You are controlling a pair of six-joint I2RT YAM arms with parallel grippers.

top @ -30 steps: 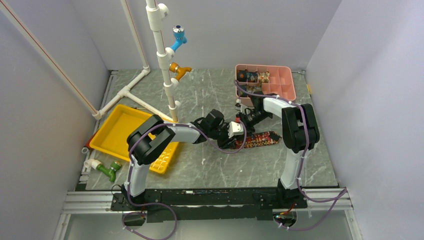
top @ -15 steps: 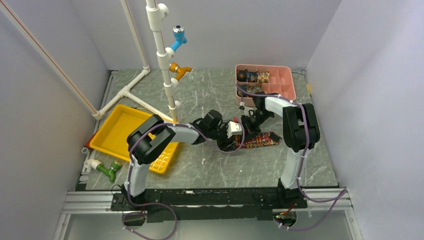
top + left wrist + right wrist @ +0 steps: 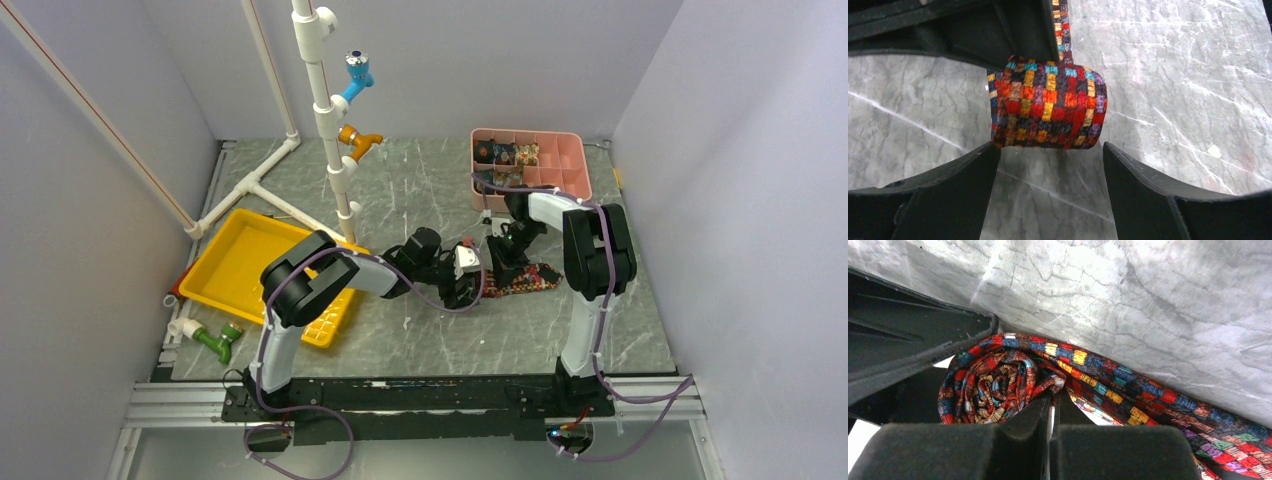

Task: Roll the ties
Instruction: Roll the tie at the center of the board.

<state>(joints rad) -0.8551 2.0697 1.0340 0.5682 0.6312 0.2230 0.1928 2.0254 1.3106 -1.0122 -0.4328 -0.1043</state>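
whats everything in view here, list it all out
tie: one, red, dark and gold, mid-table, partly rolled
rolled ties: several, multicoloured, box's far-left compartments
compartment box: one, pink, far right
tray: one, yellow, left
pipe frame: one, white, far left
pipe fittings: three, blue and orange on the upright, green near left
table: one, grey marble, under everything
left pincer: one, black, open by the roll
right pincer: one, black, shut on the tie
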